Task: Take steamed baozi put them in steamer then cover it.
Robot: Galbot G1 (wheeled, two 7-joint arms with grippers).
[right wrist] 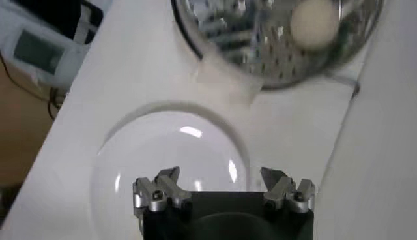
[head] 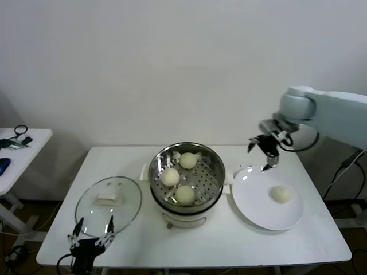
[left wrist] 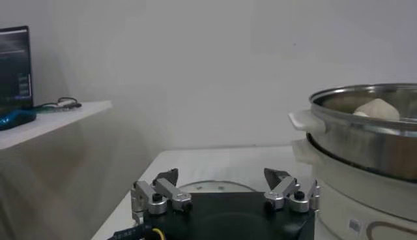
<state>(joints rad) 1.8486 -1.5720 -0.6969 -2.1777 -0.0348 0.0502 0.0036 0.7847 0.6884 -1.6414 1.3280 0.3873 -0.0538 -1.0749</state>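
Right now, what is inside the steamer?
Three buns sit on the perforated tray inside the steamer. Whatever lies beneath the tray is hidden. A fourth bun remains outside.

my head camera looks down on the whole table (head: 229,240). my left wrist camera sits low, facing sideways. both catch the steamer (head: 186,177), as does the right wrist's downward view.

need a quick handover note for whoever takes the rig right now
Right gripper: open, empty, raised over the far edge of the plate.
Left gripper: open, empty, low at the near table edge by the lid.
Done: three baozi in the steamer.
Left: one baozi on the plate to move in, then put the lid on.
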